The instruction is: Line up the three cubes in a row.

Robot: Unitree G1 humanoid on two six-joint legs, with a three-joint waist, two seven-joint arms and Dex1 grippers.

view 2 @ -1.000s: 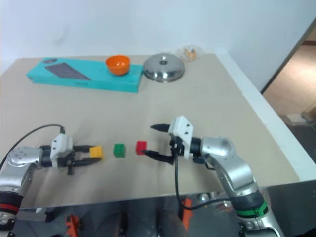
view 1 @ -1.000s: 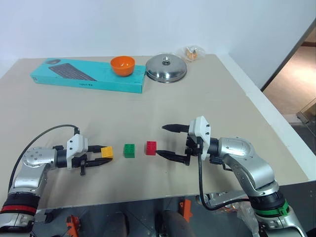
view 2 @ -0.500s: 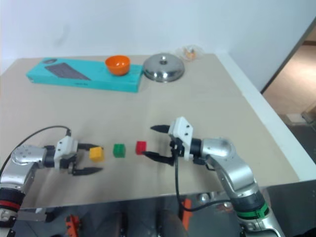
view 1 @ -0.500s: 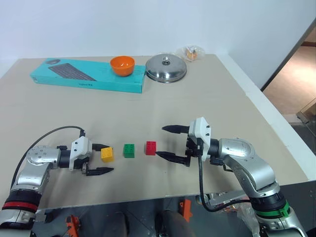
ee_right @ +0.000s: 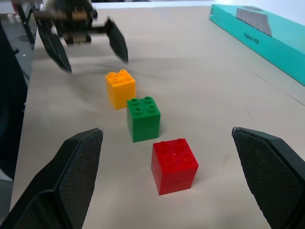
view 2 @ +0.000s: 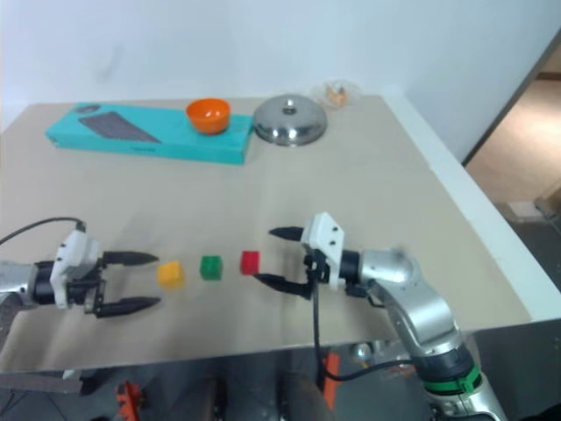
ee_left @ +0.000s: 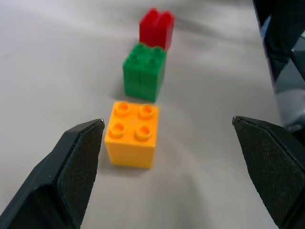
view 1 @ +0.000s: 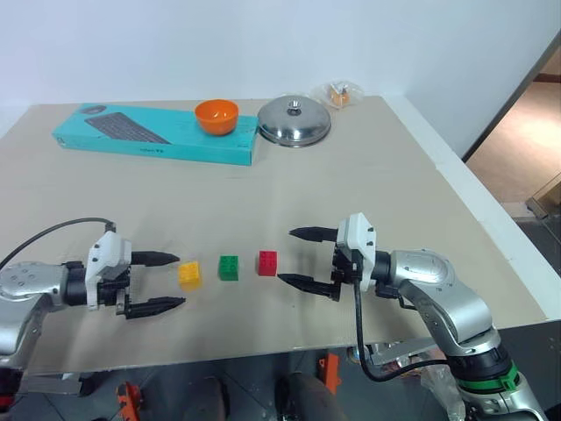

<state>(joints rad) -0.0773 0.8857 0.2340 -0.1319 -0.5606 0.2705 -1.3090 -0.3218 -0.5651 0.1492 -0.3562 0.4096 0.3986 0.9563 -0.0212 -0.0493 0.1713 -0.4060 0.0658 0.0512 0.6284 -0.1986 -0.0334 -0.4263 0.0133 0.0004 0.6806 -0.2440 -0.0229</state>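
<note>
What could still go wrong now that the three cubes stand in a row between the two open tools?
1. The left tool is open just beside the yellow cube; a sideways drift of a fingertip might push that cube out of line.
2. The right tool brackets the space next to the red cube; moving toward it could shove it into the green cube.

Looks like a robot lab or test room: a plain beige bench (view 1: 368,167) against a bare white wall, with odd props parked along the far edge. A teal keyboard box (view 1: 153,134), with an orange bowl (view 1: 217,116) on top and a steel lid (view 1: 295,121) beside it (pretty staged-looking).
</note>
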